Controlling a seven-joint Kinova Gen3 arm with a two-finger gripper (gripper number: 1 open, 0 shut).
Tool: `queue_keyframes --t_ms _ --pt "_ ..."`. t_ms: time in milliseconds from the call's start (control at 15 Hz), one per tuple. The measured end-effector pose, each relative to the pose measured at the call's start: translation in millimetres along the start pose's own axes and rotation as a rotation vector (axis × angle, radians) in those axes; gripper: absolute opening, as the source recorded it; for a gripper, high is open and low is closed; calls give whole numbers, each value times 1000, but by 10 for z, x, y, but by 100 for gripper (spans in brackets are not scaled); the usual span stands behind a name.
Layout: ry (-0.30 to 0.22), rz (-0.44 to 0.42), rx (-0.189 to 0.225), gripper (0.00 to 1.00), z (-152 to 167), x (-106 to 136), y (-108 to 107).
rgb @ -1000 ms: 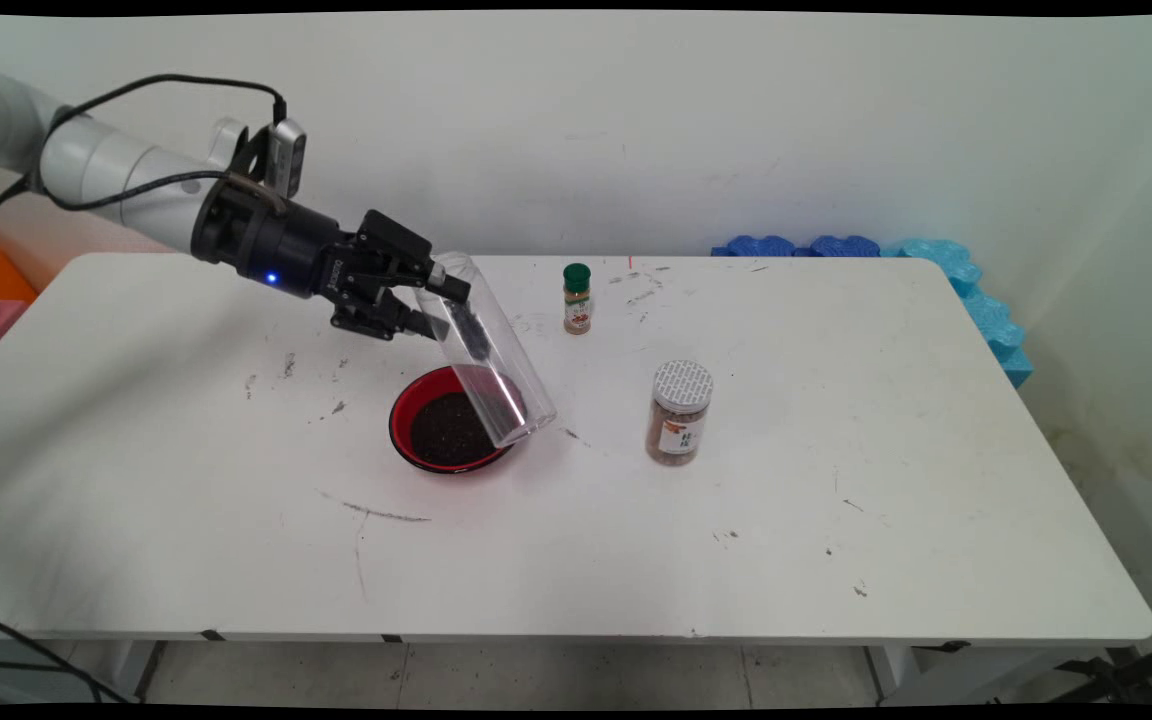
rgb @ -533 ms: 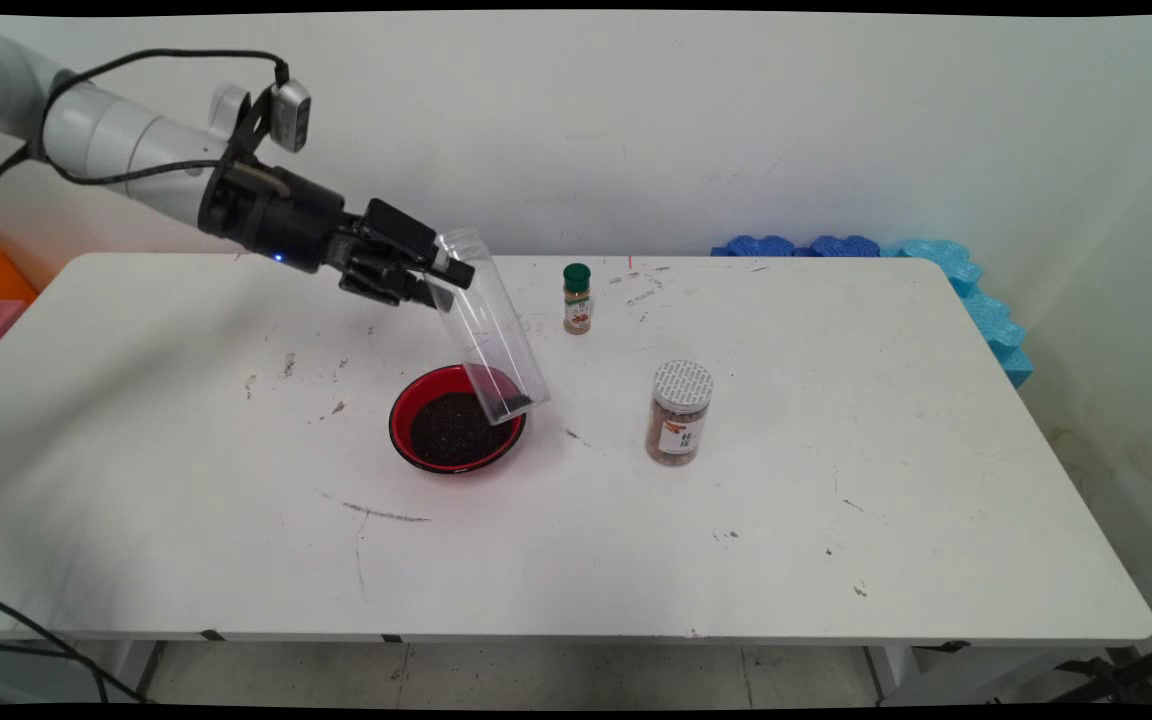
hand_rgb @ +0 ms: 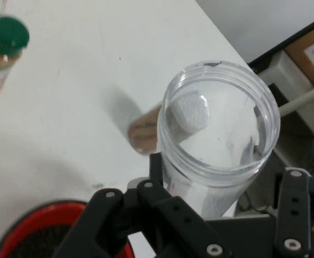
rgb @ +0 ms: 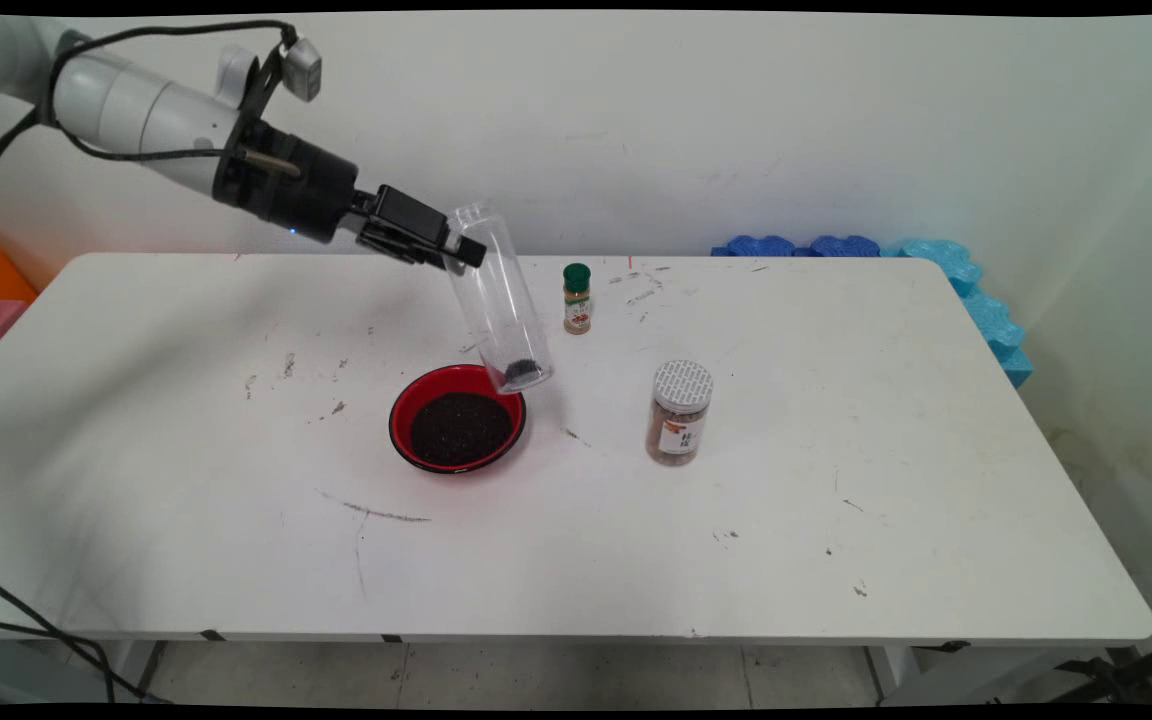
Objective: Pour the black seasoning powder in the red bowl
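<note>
The gripper point(rgb: 448, 247), jaws clamped near the mouth of a clear jar point(rgb: 498, 300), holds it aloft, long axis tilted, base lower right with a little dark grain left, over the far rim of a red bowl point(rgb: 456, 417) of dark grain; right stand a green-capped bottle point(rgb: 576, 298) and a white-lidded jar point(rgb: 680, 412).

Even, bright, diffuse light falls from above on the white table point(rgb: 836, 450), leaving soft shadows under the jars and a broad faint one at its left. Hand view: glare on the clear jar point(hand_rgb: 218, 126) rim, background objects soft
</note>
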Motion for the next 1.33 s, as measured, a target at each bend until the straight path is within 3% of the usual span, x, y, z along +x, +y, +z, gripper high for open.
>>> queue_keyframes --t_ms 467,1000,1333 --pt "6 260 29 0 42 155 111" --pt "-43 610 93 0 102 261 230" --pt "-61 737 131 0 119 308 277"
